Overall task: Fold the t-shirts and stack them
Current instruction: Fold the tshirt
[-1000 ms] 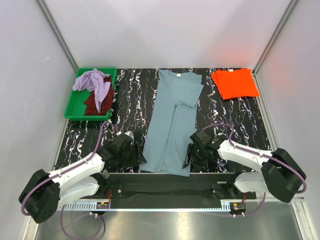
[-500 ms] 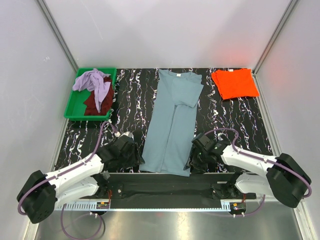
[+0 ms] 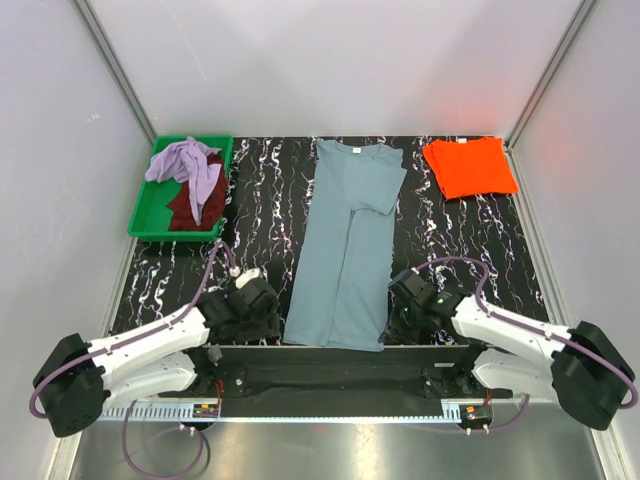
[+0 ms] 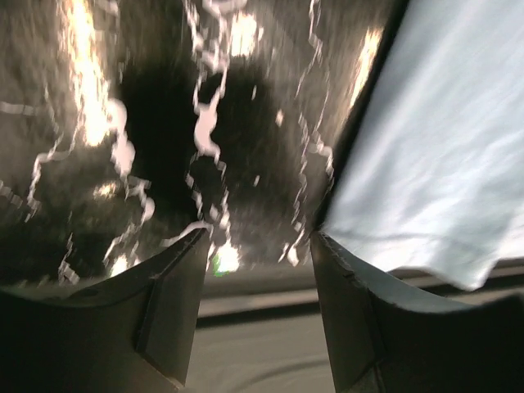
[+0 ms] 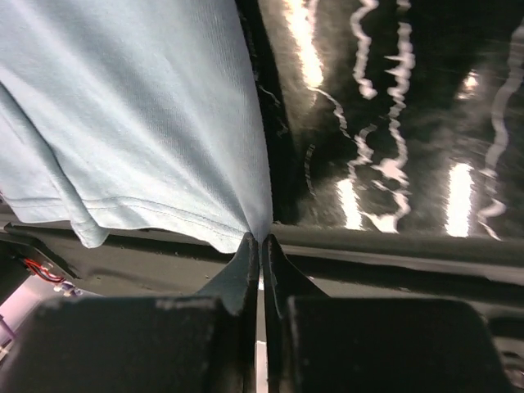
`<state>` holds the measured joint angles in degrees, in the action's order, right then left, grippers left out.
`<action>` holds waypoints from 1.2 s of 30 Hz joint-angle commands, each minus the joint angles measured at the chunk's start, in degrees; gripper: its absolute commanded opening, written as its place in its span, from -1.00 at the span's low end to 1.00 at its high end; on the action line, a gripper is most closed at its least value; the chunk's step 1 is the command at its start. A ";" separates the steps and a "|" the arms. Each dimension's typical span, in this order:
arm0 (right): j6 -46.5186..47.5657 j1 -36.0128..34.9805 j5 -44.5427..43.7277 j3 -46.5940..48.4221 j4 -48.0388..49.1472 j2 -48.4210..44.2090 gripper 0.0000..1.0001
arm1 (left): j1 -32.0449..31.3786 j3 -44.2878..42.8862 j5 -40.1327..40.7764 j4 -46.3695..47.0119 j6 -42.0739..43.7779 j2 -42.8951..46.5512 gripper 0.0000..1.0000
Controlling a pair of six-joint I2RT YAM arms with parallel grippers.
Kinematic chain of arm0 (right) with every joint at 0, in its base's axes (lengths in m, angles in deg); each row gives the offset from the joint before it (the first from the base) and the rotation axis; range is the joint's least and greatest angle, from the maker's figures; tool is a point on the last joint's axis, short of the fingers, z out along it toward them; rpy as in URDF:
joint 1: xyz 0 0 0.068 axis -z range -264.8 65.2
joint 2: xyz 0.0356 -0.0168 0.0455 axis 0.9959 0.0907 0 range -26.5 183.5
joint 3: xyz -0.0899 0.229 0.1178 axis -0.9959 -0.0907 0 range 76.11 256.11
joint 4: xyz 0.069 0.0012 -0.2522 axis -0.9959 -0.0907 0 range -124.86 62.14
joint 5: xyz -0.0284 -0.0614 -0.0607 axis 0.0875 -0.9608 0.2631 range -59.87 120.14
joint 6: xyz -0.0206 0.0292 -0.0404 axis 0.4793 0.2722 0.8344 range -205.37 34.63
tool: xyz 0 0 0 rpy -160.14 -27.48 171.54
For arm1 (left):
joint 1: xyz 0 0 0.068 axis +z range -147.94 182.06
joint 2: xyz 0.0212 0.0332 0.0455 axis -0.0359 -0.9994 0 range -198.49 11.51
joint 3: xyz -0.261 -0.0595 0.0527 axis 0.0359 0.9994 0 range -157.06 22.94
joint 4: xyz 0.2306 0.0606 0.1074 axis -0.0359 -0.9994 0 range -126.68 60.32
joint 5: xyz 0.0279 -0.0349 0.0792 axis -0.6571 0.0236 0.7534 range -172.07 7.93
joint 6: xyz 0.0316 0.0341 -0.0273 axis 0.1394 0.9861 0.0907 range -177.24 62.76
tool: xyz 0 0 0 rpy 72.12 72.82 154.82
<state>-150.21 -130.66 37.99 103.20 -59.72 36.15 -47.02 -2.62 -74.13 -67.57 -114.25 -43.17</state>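
Marbled tabletop holds a limp, light blue-grey t-shirt; right gripper pinches its hem corner, left gripper gapes beside it.

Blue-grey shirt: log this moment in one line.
blue-grey shirt laid flat | left tool open beside hem | right tool shut on hem corner

I see my right gripper has slid outward and a little nearer its base. The near right hem corner of the blue-grey t-shirt has come along pinched between its closed fingers, so the hem now lies slightly further right. My left gripper has eased back leftward from the hem's other corner, jaws apart, the cloth just beside its right finger.
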 commanded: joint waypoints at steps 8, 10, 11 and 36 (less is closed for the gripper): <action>-0.73 -0.63 -3.81 0.42 -6.29 -5.26 -1.00 | -2.51 1.74 -5.74 7.03 -1.60 0.44 0.21; -0.73 -0.63 -3.90 0.51 -6.55 -5.78 -1.00 | -2.51 2.62 -6.36 8.79 -2.05 0.62 0.21; -0.64 -0.63 -3.90 0.51 -6.64 -5.87 -1.00 | -2.51 3.67 -6.97 9.58 -2.40 0.54 0.21; -0.64 -0.63 -3.99 -0.02 -6.73 -7.99 -1.00 | -2.51 7.01 -7.59 10.28 -7.15 2.12 -0.06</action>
<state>-150.29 -130.66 35.30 103.18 -65.51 28.63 -49.25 2.84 -82.30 -57.28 -121.84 -40.02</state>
